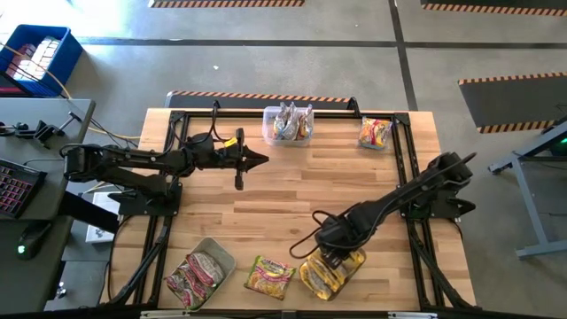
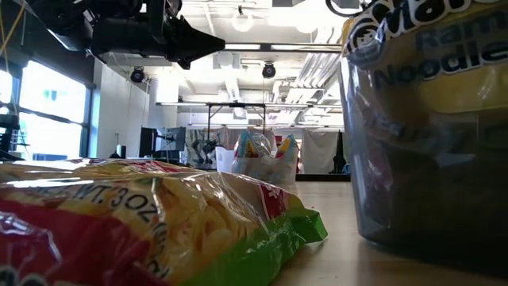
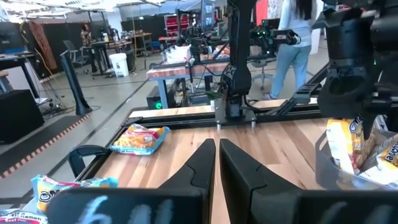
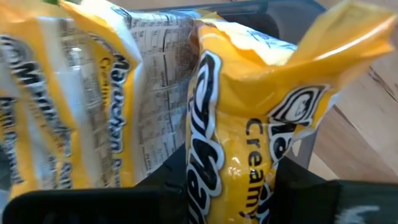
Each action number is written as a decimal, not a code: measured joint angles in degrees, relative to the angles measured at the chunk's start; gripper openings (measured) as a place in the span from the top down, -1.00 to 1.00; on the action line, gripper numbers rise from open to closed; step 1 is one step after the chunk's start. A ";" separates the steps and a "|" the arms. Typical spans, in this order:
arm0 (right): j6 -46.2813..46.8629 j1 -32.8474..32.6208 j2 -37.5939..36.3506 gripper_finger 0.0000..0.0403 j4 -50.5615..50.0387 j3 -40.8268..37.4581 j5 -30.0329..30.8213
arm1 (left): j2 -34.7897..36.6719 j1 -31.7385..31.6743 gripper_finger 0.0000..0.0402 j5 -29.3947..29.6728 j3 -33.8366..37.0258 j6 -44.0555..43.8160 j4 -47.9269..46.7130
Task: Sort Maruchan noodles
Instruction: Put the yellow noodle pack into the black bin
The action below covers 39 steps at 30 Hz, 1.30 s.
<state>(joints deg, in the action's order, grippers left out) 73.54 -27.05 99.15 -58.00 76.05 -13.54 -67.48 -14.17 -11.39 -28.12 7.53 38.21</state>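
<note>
Fingers of the right end effector (image 4: 233, 186) were part open around a yellow packet (image 4: 249, 124) of Maruchan noodles, which stood upright between them in the right wrist view, black "Creamy" lettering running down its crinkled face. More yellow packets (image 4: 81, 93) stood just beside it, one showing its white nutrition panel. The high view placed this: the right end effector (image 1: 335, 259) hung over a clear tub (image 1: 331, 273) of yellow packets at lower centre-right of the frame, near the bench (image 1: 266, 213) front edge. Left of that tub lay a loose yellow-green packet (image 1: 269, 276), and further left a second tub (image 1: 200, 272) held pink-red packets. At the upper centre a third tub (image 1: 288, 122) held silvery packets, and a multicoloured packet (image 1: 374, 133) lay at the upper right.

The left end effector (image 1: 262, 160) hung pressed shut, holding nothing, above the bench's upper left; its wrist view showed the two fingers (image 3: 199, 168) meeting, with a loose packet (image 3: 139, 138) beyond and a person (image 3: 297, 43) standing in the room.

The low view was mostly blocked by a red and yellow packet (image 2: 151, 218) at the lower left and the dark wall of a tub (image 2: 429, 151) cut off at right; the far tub (image 2: 258, 163) showed small between them.
</note>
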 joint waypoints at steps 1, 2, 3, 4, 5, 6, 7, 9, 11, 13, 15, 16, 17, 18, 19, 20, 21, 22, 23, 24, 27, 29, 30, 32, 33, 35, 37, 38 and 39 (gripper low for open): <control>-0.02 0.00 0.33 0.57 -0.02 0.00 0.00 | 0.02 0.00 0.93 0.01 0.00 0.00 -0.02; -0.04 0.00 0.57 0.57 -0.04 0.00 0.02 | 0.00 0.00 0.93 0.01 0.00 0.00 -0.09; -0.08 0.00 0.74 0.56 0.00 0.00 0.02 | 0.00 0.00 0.93 0.02 0.00 0.00 -0.15; -0.25 0.00 0.85 0.56 -0.02 0.00 0.06 | 0.00 0.00 0.93 0.02 0.00 0.02 -0.29; -0.30 0.00 0.93 0.54 -0.02 0.00 0.35 | 0.00 0.00 0.93 0.02 0.00 0.02 -0.42; -0.33 0.00 0.95 0.53 -0.01 0.00 0.89 | 0.00 0.00 0.93 0.02 0.00 0.02 -0.47; -0.42 0.00 0.95 0.50 0.06 0.00 1.49 | 0.00 0.00 0.93 0.02 0.00 0.02 -0.47; -1.11 0.00 0.95 0.43 0.15 0.00 2.01 | 0.00 0.00 0.93 0.02 0.00 0.03 -0.49; -2.06 0.00 0.95 0.34 0.43 0.00 2.08 | 0.00 0.00 0.93 0.02 0.00 0.04 -0.52; -2.53 0.00 0.95 0.26 0.78 0.00 2.06 | 0.00 0.00 0.93 0.02 0.00 0.04 -0.60; -2.49 0.00 0.95 0.18 1.00 0.00 1.59 | 0.00 0.00 0.93 0.02 0.00 0.02 -0.60; -2.49 0.00 0.95 0.14 1.06 0.00 1.09 | 0.00 0.00 0.93 0.02 0.00 0.02 -0.62; -2.45 0.00 0.95 0.12 1.11 0.00 0.85 | 0.00 0.00 0.93 0.02 0.00 0.02 -0.62; -2.45 0.00 0.95 0.09 1.16 0.00 0.53 | 0.00 0.00 0.93 0.02 0.00 0.02 -0.64; -2.45 0.00 0.95 0.08 1.32 0.00 0.25 | 0.00 0.00 0.93 0.02 0.00 0.02 -0.66; -2.44 0.00 0.95 0.06 1.49 0.00 0.04 | 0.00 0.00 0.93 0.02 0.00 0.02 -0.67; -2.43 0.00 0.95 0.05 1.60 0.00 -0.16 | 0.00 0.00 0.93 0.03 0.00 0.02 -0.68; -2.43 0.00 0.95 0.05 1.77 0.00 -0.34 | 0.00 0.00 0.93 0.04 0.00 0.02 -0.70; -2.44 0.00 0.95 0.05 2.00 0.00 -0.68 | 0.00 0.00 0.93 0.04 0.00 0.04 -0.72; -2.43 0.00 0.95 0.05 2.16 0.00 -1.05 | 0.00 0.00 0.93 0.03 -0.02 0.04 -0.72; -2.69 0.00 0.95 0.10 2.37 0.00 -0.54 | 0.00 0.00 0.93 0.04 -0.02 0.04 -0.73; -3.43 0.00 0.95 0.15 2.59 0.00 1.17 | 0.01 0.00 0.93 0.04 -0.02 0.04 -0.73; -3.95 0.05 0.95 0.19 2.78 0.00 2.26 | 0.00 0.00 0.93 0.02 -0.02 0.04 -0.73; -4.94 0.48 0.95 0.25 3.29 0.00 3.51 | 0.00 0.00 0.93 0.04 -0.02 0.04 -0.73; -5.31 0.81 0.95 0.28 3.34 0.00 3.73 | 0.00 0.00 0.93 0.04 -0.02 0.02 -0.73; -6.76 1.31 0.95 0.32 3.32 0.00 4.11 | 0.00 0.00 0.93 0.04 -0.02 0.02 -0.73; -8.35 1.81 0.95 0.33 3.34 0.00 4.11 | 0.00 0.00 0.93 0.04 -0.02 0.02 -0.78; -9.23 2.09 0.95 0.33 3.36 0.00 4.12 | 0.00 0.00 0.93 0.04 -0.02 0.02 -0.83; -9.67 2.39 0.95 0.31 3.36 0.00 4.12 | 0.00 0.00 0.93 0.04 -0.04 0.02 -0.87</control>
<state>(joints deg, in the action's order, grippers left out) 63.87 -24.66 100.09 -54.64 76.05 -9.42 -67.48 -14.17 -11.35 -28.16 7.55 37.33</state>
